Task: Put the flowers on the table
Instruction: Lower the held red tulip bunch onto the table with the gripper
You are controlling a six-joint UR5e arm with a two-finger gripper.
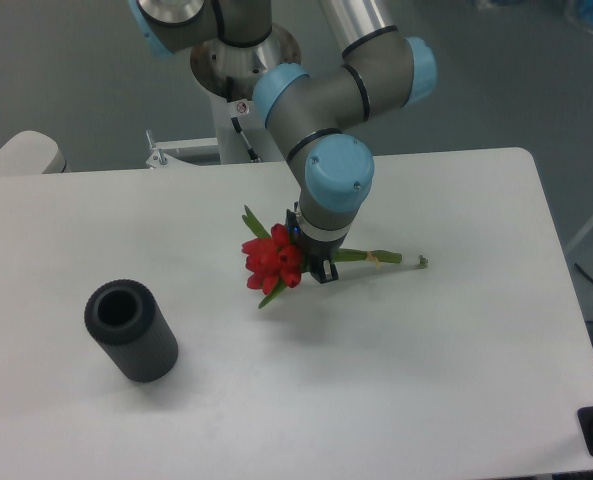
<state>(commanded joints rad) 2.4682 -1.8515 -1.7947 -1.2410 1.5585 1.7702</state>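
Note:
The flowers (270, 261), a bunch of red blooms with green leaves, are held sideways above the middle of the white table (426, 380). Their green stems run right to pale ends (420, 262). My gripper (317, 264) points down over the stems just right of the blooms and looks closed around them. The wrist hides most of the fingers; one dark fingertip (327, 271) shows below the stems. The bunch is held clear of the tabletop.
A dark grey ribbed cylinder (131, 331), hollow and open at the top, stands at the front left of the table. The arm's base and a metal mount (181, 152) are at the table's far edge.

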